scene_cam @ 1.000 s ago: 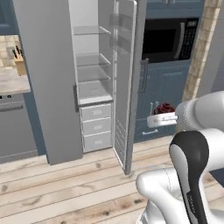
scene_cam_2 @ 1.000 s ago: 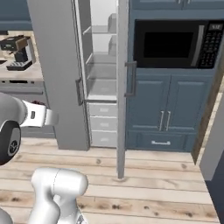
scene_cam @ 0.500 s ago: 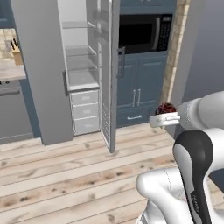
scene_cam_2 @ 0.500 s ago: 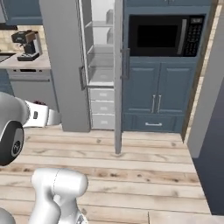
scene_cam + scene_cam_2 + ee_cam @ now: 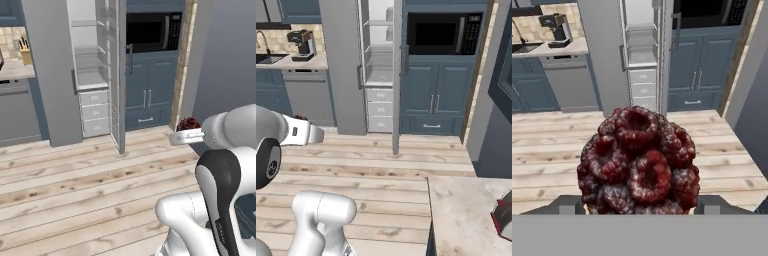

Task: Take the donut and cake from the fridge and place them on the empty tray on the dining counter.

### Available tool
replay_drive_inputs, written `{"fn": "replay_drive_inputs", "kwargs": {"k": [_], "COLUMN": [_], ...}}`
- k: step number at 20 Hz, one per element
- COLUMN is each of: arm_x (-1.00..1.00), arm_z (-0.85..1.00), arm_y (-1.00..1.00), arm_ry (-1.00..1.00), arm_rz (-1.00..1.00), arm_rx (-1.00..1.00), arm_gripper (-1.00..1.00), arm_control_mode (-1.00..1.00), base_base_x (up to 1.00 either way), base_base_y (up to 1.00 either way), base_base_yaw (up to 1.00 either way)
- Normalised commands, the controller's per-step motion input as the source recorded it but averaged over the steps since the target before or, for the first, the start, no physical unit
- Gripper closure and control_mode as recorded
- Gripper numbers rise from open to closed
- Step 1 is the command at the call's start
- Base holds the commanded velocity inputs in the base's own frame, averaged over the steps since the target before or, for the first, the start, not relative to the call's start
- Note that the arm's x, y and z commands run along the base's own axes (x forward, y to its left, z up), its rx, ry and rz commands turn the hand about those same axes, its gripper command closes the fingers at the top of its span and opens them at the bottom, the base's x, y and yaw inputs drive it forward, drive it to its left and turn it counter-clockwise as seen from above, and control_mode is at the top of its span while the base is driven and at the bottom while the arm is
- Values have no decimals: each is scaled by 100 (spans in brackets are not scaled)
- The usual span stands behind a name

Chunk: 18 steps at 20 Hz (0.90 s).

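— From the left side, what are you seeing?

— The arm is carrying the cake [image 5: 188, 123], a dark reddish lump, out at its wrist, low and to the right, with the gripper [image 5: 186, 136] just under it. The fridge [image 5: 75, 70] is standing well behind it across the wooden floor, door hanging open, shelves looking bare from here.

— And from the right?

— The arm's forearm is reaching out to the left edge, and the near corner of the dining counter [image 5: 466, 210] is coming into the lower right. So the counter is lying off to the robot's right, nearer than the fridge. I'm not making out the blue tray; something dark and red-edged is poking in at the far right of the stone top, too cut off to name.

— What about looking along the hand?

— The cake is filling the middle, a berry-topped mound sitting between the two dark fingertips [image 5: 567, 205], which are standing wide apart, one on each side of its base. I'd judge they're clamped on it rather than hanging loose, since it's riding with the hand off the floor. The hand itself is pointing back at the fridge.

— So the next move?

— My guess: swinging right, toward the counter, away from where the hand is facing.
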Motion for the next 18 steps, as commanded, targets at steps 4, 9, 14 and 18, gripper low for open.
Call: {"fn": "replay_drive_inputs", "kwargs": {"k": [4, 9, 14, 18], "arm_x": [0, 0, 0, 0], "arm_z": [0, 0, 0, 0], "arm_y": [0, 0, 0, 0], "arm_ry": [0, 0, 0, 0], "arm_rz": [0, 0, 0, 0], "arm_rx": [0, 0, 0, 0], "arm_gripper": [100, 100, 100, 100], "arm_control_mode": [100, 100, 100, 100], "base_base_x": [-100, -100, -100, -100], "base_base_y": [10, 29, 56, 100], "base_base_yaw": [0, 0, 0, 0]}}
